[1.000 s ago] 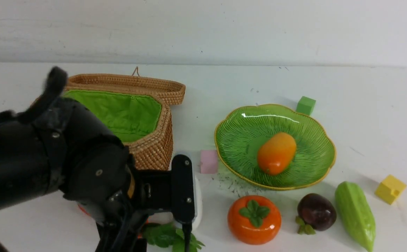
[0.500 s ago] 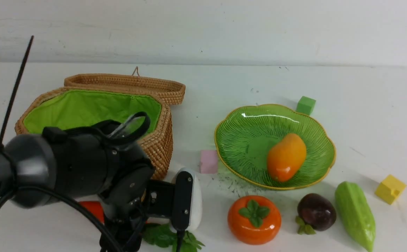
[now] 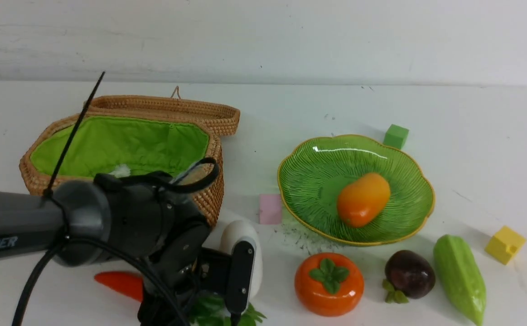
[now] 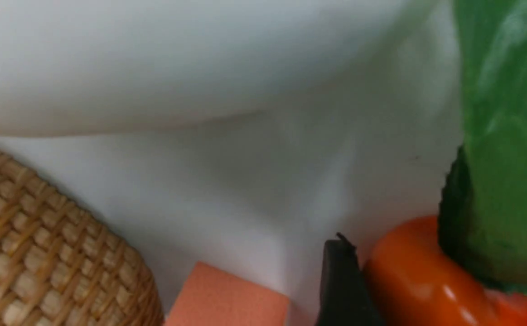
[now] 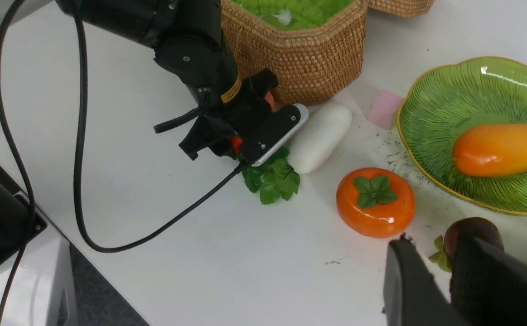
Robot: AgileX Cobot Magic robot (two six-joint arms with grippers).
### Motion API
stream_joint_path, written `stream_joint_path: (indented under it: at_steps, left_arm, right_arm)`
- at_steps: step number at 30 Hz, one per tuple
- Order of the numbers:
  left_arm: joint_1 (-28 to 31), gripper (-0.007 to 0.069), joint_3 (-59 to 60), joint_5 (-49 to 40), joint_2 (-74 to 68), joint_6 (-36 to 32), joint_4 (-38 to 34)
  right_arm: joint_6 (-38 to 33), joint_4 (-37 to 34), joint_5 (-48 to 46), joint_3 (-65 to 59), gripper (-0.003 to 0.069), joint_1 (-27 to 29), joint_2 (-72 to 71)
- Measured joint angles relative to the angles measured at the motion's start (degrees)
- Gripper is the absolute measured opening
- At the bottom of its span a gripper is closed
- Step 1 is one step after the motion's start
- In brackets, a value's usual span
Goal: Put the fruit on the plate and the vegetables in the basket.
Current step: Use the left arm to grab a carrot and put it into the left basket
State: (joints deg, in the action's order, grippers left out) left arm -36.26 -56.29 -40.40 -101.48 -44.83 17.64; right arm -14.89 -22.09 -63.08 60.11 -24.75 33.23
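The orange carrot lies on the table in front of the wicker basket, beside the white radish's green leaves. My left gripper is down over the carrot's thick end, jaws open on either side of it, one finger against it. The mango lies on the green plate. The persimmon, the mangosteen and the bitter gourd lie in front of the plate. My right gripper is partly open and empty, above the table near the mangosteen.
The basket's lid lies open behind it. A pink cube sits between basket and plate, a green cube behind the plate, a yellow cube at the right. The left arm's cable trails near the table's front edge.
My left arm has come down from in front of the basket onto the carrot. The mango has rocked a little on the plate.
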Motion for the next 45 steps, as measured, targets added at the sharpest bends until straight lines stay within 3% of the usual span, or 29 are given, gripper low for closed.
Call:
stream_joint_path:
  at_steps: [7,12,13,16,18,23,28,35,38,42,45]
  left_arm:
    - [0.0,0.0402,-0.17,-6.08,3.0,0.26,-5.65]
    - [-0.05,0.0402,-2.99,-12.34,11.43,7.98,-8.16]
    - [-0.05,0.0402,-5.1,-12.52,15.37,12.4,-7.22]
    - [-0.05,0.0402,-7.95,-11.68,19.02,16.63,-2.88]
    - [0.41,0.0402,-11.87,-9.68,21.69,20.86,4.44]
    - [5.95,0.0402,-16.63,-3.15,20.82,23.0,15.3]
    - [12.96,0.0402,-17.04,7.06,15.48,22.36,17.85]
    - [15.38,0.0405,-17.04,7.49,9.16,22.16,18.29]
    - [15.38,0.047,-17.04,7.86,8.77,22.16,18.29]
    - [15.38,0.0638,-17.04,8.35,8.77,22.16,18.8]
    - [15.32,0.0664,-17.04,8.41,9.07,22.16,18.83]
  right_arm:
    - [0.0,-0.11,-0.06,0.0,0.0167,0.0,0.0]
    - [0.0,-1.38,2.36,0.0,0.0167,0.0,0.0]
    - [-0.2,-1.69,4.54,0.0,0.0167,0.0,0.0]
    - [-0.94,-2.53,8.15,0.0,0.0167,0.0,0.0]
    - [-2.54,-4.01,11.99,0.0,0.0167,0.0,0.0]
    - [-5.09,-6.68,14.78,0.0,0.0169,0.0,0.0]
    - [-5.78,-7.44,14.57,0.0,0.017,0.0,0.0]
    - [-5.78,-7.44,13.59,0.0,0.0162,0.0,0.0]
    - [-5.78,-7.44,13.46,0.0,0.0163,0.0,0.0]
    - [-5.78,-7.44,13.4,0.0,0.0163,0.0,0.0]
    - [-5.78,-7.39,13.31,0.0,0.0163,0.0,0.0]
